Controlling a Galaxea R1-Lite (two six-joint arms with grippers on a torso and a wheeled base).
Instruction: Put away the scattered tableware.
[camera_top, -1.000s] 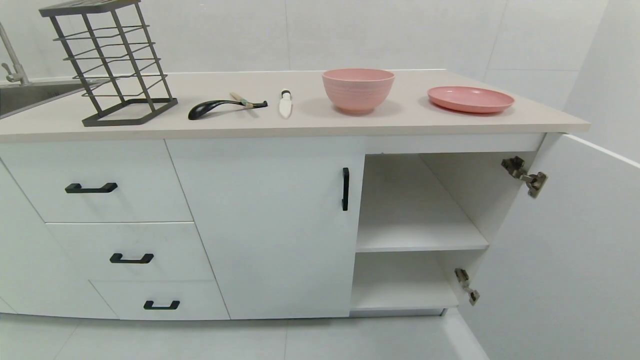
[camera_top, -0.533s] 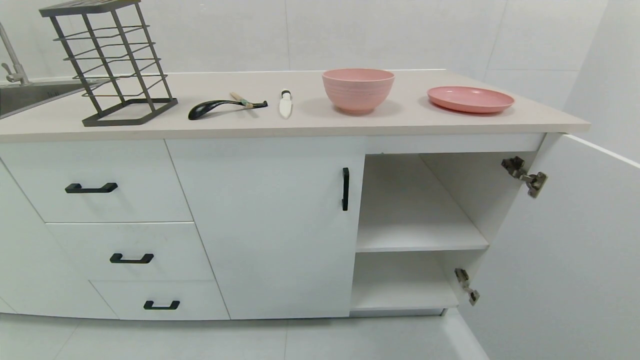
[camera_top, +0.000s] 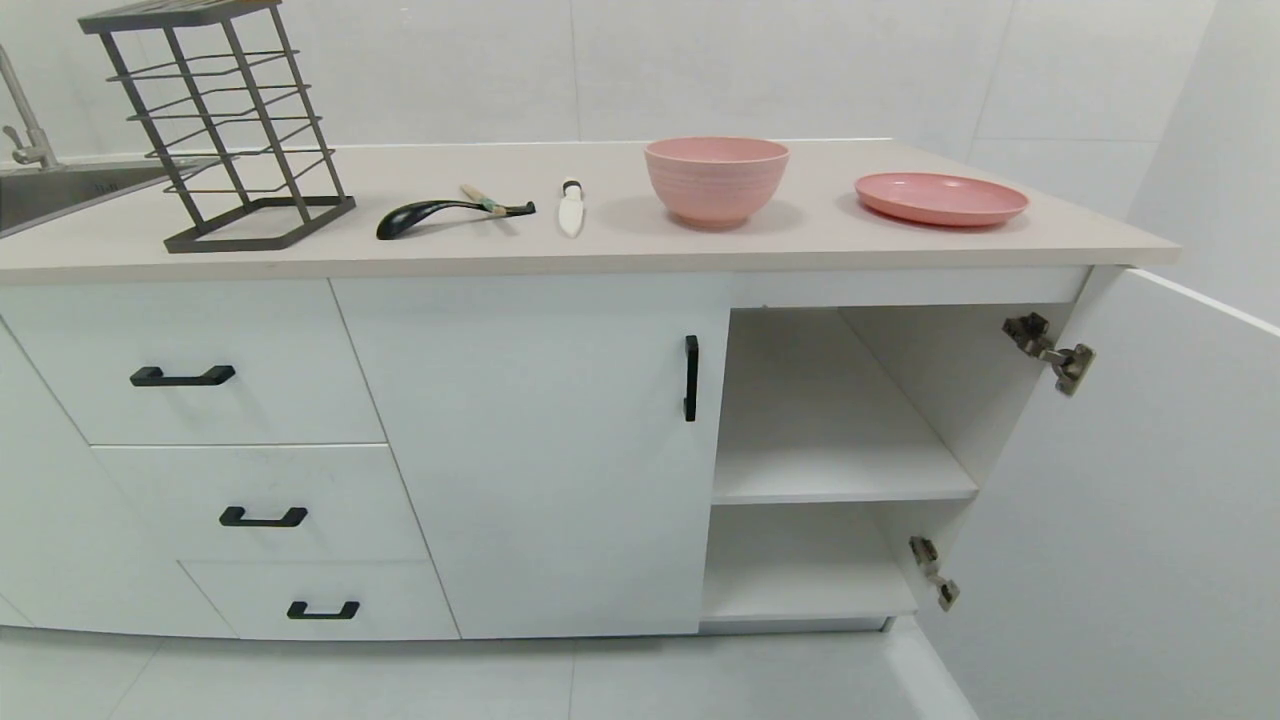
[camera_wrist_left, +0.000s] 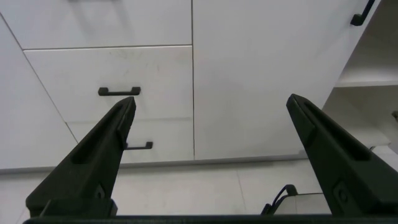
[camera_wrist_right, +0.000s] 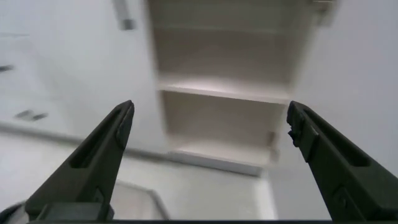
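Where the beige worktop meets the white tiled wall, a steel sink is set in at the far left. A dark wire rack stands upright just beside it. Next comes a black spoon, lying flat with a short wooden-handled utensil across the end of its handle. A small white utensil lies near them. A pink bowl stands upright further right, and a pink plate lies flat near the worktop's right end, apart from the bowl.

Below the worktop, three white drawers with black handles are stacked on the left. Beside them is a closed door. To its right is an open cupboard with one shelf, its door swung wide. The floor is pale tile.

The left claw is low in front of the drawers and the closed door. Its fingers are spread wide, gripping and touching nothing. The right claw faces the open cupboard's shelves, equally wide apart and bare.
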